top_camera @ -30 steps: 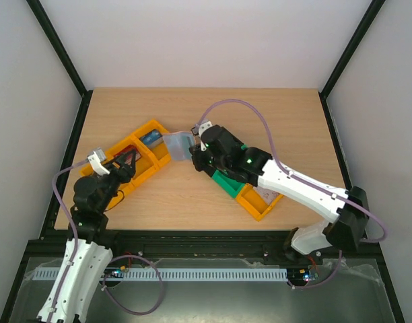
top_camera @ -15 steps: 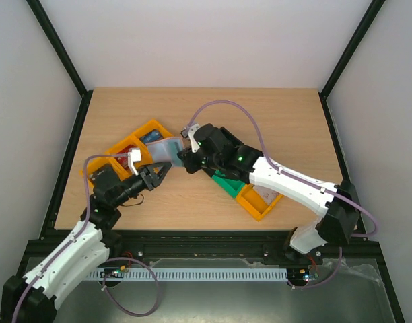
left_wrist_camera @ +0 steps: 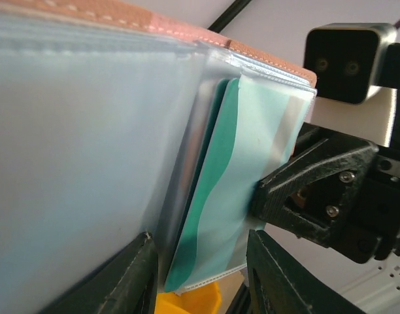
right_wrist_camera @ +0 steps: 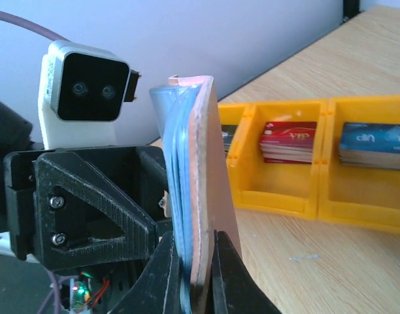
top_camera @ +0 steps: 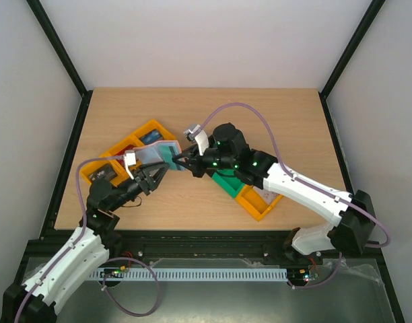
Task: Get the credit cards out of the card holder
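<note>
My right gripper (right_wrist_camera: pixel 195 245) is shut on the card holder (right_wrist_camera: pixel 203 170) and holds it upright above the table, brownish-pink cover to one side, pale blue-grey sleeves to the other. In the top view the holder (top_camera: pixel 159 153) is open toward my left gripper (top_camera: pixel 157 175). In the left wrist view a teal card (left_wrist_camera: pixel 229 196) sits in a clear sleeve of the holder (left_wrist_camera: pixel 76 150). My left gripper (left_wrist_camera: pixel 200 243) is open, one finger on each side of that card's lower edge, not pinching it. The right gripper (left_wrist_camera: pixel 304 193) grips the holder's edge.
A row of orange bins (top_camera: pixel 118 151) lies behind the holder; in the right wrist view they hold stacks of red cards (right_wrist_camera: pixel 288 140) and blue cards (right_wrist_camera: pixel 373 144). A green bin (top_camera: pixel 226 183) and another orange bin (top_camera: pixel 256 202) lie under the right arm.
My left arm swung from over the orange bins to the holder and now straddles its lower edge. My right wrist turned the holder, and the teal card now shows.
</note>
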